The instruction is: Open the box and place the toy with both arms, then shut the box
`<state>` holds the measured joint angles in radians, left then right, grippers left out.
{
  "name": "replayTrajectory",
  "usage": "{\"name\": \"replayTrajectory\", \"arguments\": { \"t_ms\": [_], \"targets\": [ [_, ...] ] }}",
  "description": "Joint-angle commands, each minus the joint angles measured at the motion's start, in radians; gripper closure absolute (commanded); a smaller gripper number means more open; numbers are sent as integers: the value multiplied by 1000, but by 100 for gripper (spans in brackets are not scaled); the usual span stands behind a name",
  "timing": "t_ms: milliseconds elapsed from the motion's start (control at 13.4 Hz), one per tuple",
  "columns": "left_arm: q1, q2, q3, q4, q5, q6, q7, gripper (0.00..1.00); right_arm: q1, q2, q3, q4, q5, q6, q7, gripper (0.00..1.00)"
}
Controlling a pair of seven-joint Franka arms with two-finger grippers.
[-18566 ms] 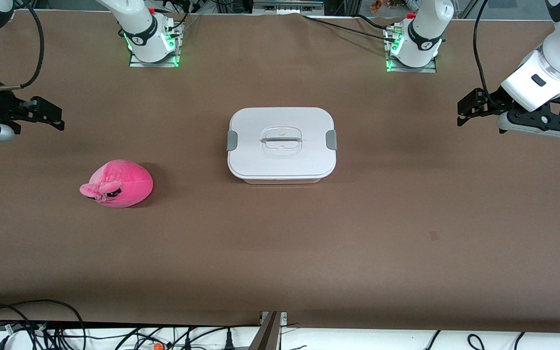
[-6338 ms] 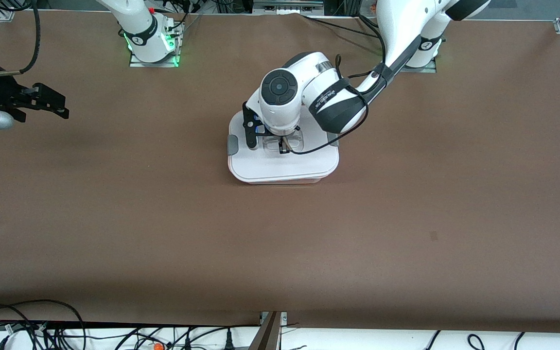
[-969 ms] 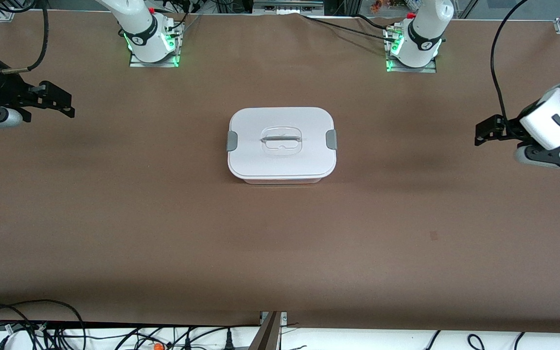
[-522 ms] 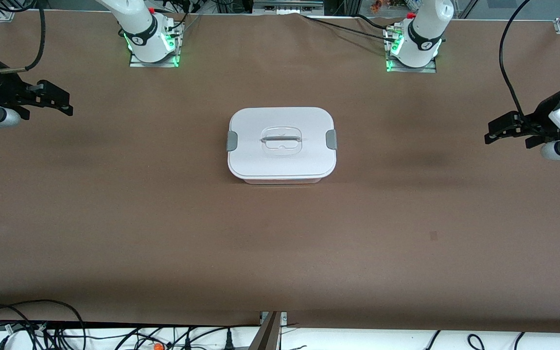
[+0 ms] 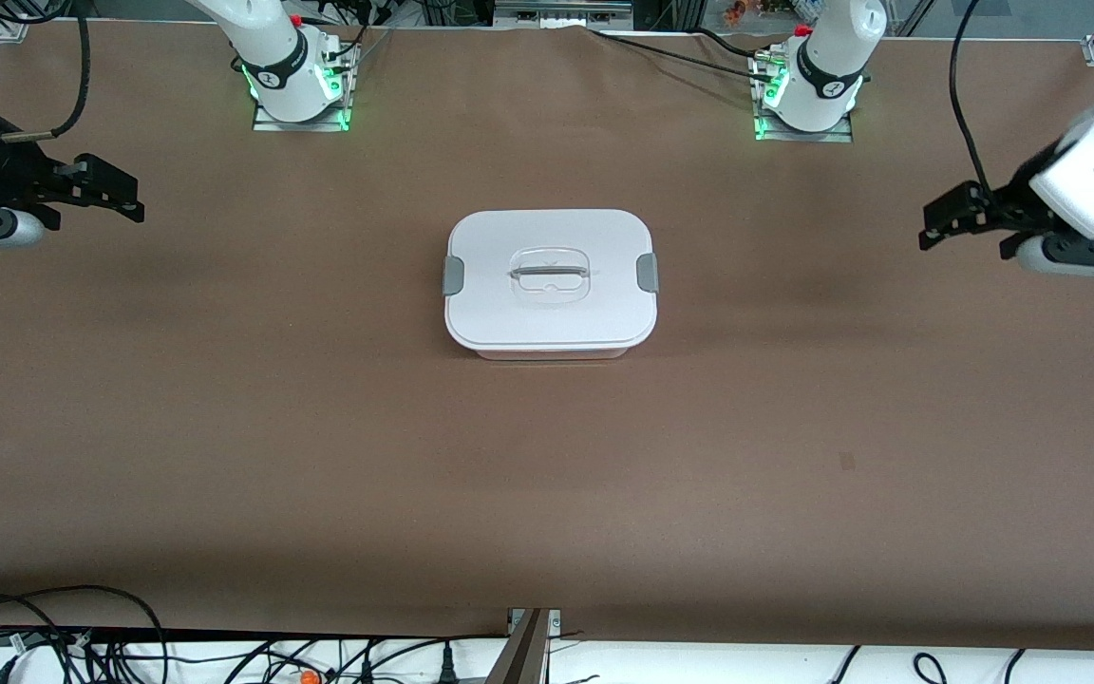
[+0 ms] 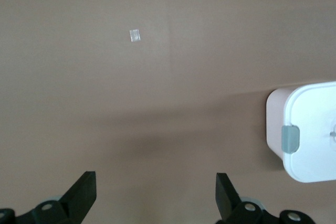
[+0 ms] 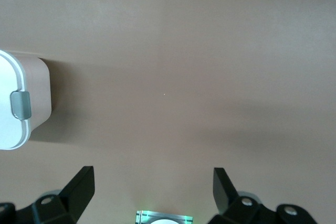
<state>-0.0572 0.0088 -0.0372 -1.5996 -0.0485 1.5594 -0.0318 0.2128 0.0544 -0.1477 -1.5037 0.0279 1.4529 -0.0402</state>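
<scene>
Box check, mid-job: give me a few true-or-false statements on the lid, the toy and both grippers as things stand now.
1. The white lid sits flat on the box. True.
2. The pink toy lies on the table beside the box. False: no toy shows in any view.
3. The left gripper is shut on the lid's handle. False: it is open and empty, over bare table toward the left arm's end.
4. The right gripper is open and holds nothing. True; it is over the right arm's end.
5. A grey clip shows at each short end of the lid. True.

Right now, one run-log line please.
white-lidded pinkish plastic box: closed, mid-table | left gripper: open, empty | right gripper: open, empty | toy: unseen
</scene>
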Motion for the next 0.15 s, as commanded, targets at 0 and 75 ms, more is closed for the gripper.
{"name": "replayTrajectory", "arguments": {
  "t_ms": [0, 75],
  "targets": [
    [14, -56, -32, -75, 30, 34, -19, 0, 2, -4, -1, 11, 1, -35, -4, 0],
    [23, -56, -32, -74, 27, 34, -19, 0, 2, -4, -3, 11, -3, -35, -7, 0]
  ]
}}
